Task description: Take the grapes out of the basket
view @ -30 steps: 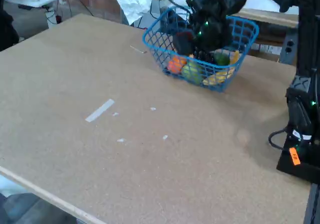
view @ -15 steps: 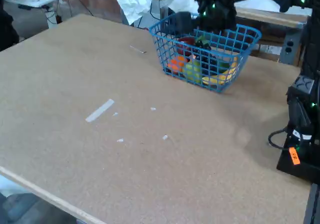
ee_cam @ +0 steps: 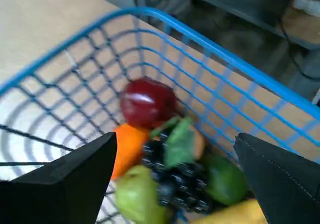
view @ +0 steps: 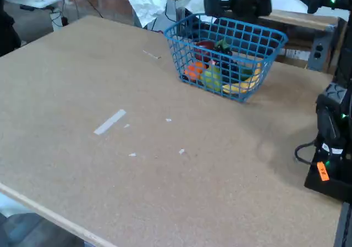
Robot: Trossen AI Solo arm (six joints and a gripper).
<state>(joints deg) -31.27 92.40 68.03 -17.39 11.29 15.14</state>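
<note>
Pincer wide open and empty above the basket, grapes inside.

In the wrist view the pincer (ee_cam: 175, 184) has its two black fingers (ee_cam: 65, 184) far apart, holding nothing. Between them, below, the grapes (ee_cam: 182, 181) lie in the blue basket (ee_cam: 210, 47) with the green leaf on top, touching a red apple (ee_cam: 147, 103), an orange (ee_cam: 129, 146) and a green pear (ee_cam: 137, 196). In the fixed view the basket (view: 256, 38) stands on the counter (view: 137, 148) at its far side.

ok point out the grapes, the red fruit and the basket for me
grapes (ee_cam: 182, 181), wrist view, on the dark berries below the green leaf
red fruit (ee_cam: 147, 103), wrist view, middle of its shiny skin
basket (view: 278, 35), fixed view, on the blue rim at the right corner
</note>
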